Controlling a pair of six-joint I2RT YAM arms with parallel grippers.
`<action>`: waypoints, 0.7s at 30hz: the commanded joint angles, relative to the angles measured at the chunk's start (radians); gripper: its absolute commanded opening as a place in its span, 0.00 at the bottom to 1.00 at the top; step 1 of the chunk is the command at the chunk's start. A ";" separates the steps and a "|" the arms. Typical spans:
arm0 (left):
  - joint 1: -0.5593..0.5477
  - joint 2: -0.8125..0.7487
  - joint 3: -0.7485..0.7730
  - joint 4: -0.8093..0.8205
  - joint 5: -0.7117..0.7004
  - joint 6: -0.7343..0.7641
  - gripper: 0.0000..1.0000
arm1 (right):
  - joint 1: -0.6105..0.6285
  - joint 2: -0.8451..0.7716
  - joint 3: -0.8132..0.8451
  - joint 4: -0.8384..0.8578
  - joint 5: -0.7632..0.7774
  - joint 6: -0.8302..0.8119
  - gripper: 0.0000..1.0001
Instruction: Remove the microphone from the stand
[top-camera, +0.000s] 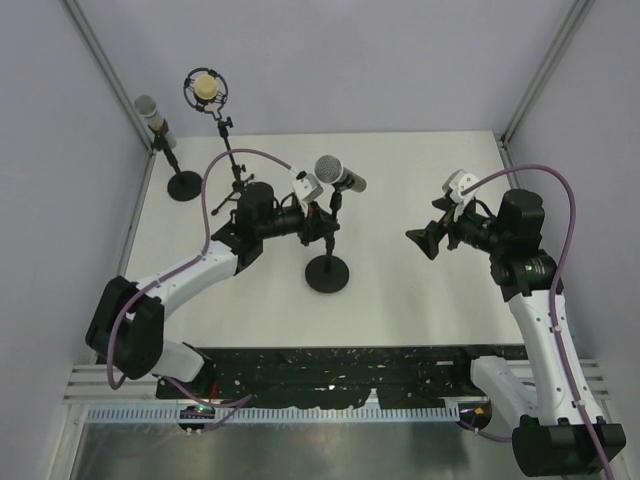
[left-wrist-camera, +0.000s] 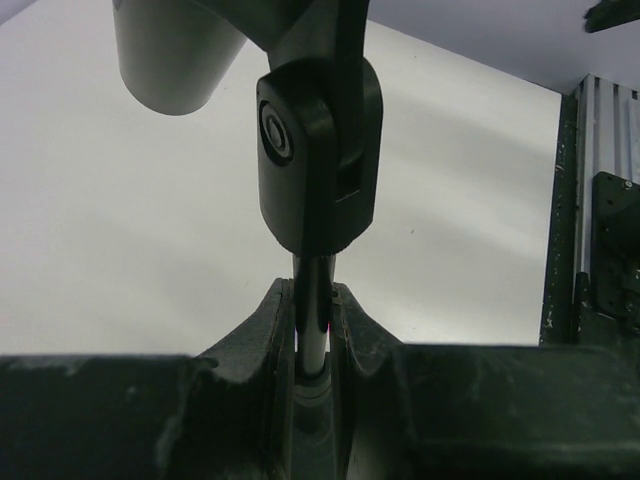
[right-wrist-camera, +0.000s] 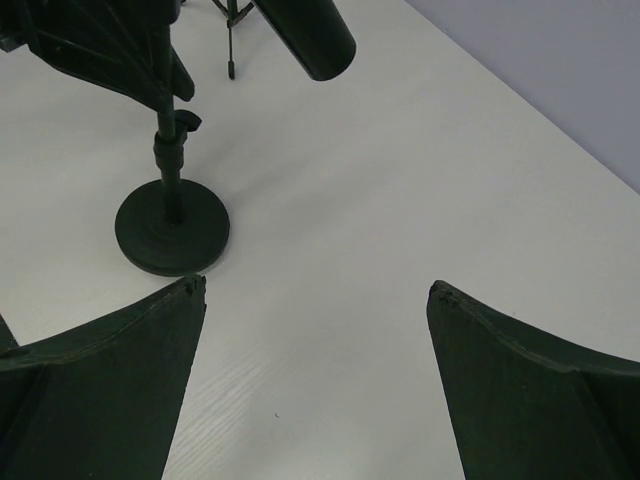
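Left gripper (top-camera: 322, 228): jaws closed tight on the thin pole (left-wrist-camera: 313, 272) of the middle stand, 1 finger pressed to each side of it, no gap showing. Just above those jaws sits the black swivel clip (left-wrist-camera: 318, 150), and the microphone (top-camera: 340, 176) lies in that clip, tilted, with its silver mesh head up and back from the jaws and its grey butt end out to one side above them. The stand's round base (right-wrist-camera: 172, 228) is up off the white table (top-camera: 420, 300), below the left jaws. Right gripper (right-wrist-camera: 316, 288): jaws wide apart, nothing between them, only bare tabletop seen past the 2 dark fingers (right-wrist-camera: 100, 390). It hangs off to the side of the stand, well apart from it. From its wrist view the base lies ahead and left of the jaws, the microphone's butt end farther ahead and higher. Well beyond the left jaws, at the far corner, stand 2 other pieces: a silver microphone on a round-base stand (top-camera: 152, 112) and a shock-mounted microphone (top-camera: 207, 90) on a tripod.
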 joint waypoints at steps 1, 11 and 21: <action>0.004 0.037 0.041 0.310 0.001 -0.060 0.00 | -0.004 -0.014 0.065 -0.059 -0.023 -0.047 0.95; 0.001 0.068 -0.035 0.501 -0.040 -0.008 0.00 | -0.007 -0.011 0.068 -0.093 -0.026 -0.070 0.95; -0.028 0.098 -0.131 0.594 -0.063 0.086 0.00 | -0.007 -0.015 0.065 -0.091 -0.043 -0.070 0.95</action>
